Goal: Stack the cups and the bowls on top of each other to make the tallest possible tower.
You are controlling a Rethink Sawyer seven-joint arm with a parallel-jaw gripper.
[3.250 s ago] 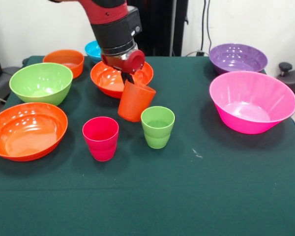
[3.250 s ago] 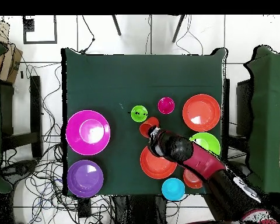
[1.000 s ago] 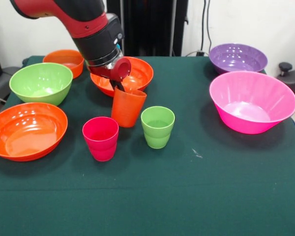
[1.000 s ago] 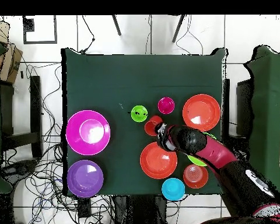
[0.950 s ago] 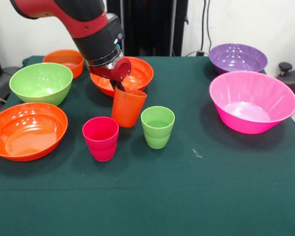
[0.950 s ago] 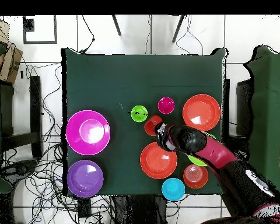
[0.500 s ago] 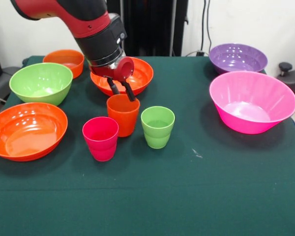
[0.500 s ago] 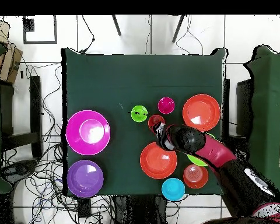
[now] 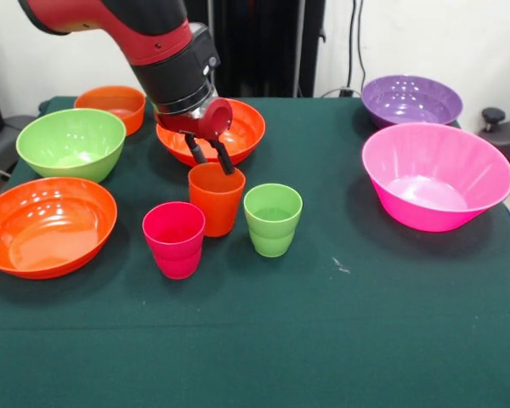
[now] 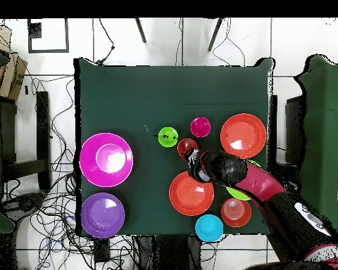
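Observation:
The orange cup (image 9: 215,200) (image 10: 187,148) stands upright on the green cloth between the magenta-red cup (image 9: 174,240) (image 10: 200,126) and the light green cup (image 9: 273,219) (image 10: 168,136). My gripper (image 9: 210,157) (image 10: 193,160) hovers open just over the orange cup's far rim, holding nothing. Around them sit the bowls: a wide orange one (image 9: 47,225) (image 10: 243,135), a green one (image 9: 70,143), a small orange one (image 9: 110,106) (image 10: 236,211), a second wide orange one (image 9: 242,127) (image 10: 191,193) behind the gripper, purple (image 9: 410,99) (image 10: 103,214) and large pink (image 9: 436,176) (image 10: 106,159).
A small blue bowl (image 10: 209,227) sits near the table edge by the arm; the arm hides it in the front view. The arm also covers most of the green bowl in the overhead view. Chairs and cables surround the table.
The orange cup was tilted in the shut gripper; now it stands upright on the cloth. The fingers have opened and let it go.

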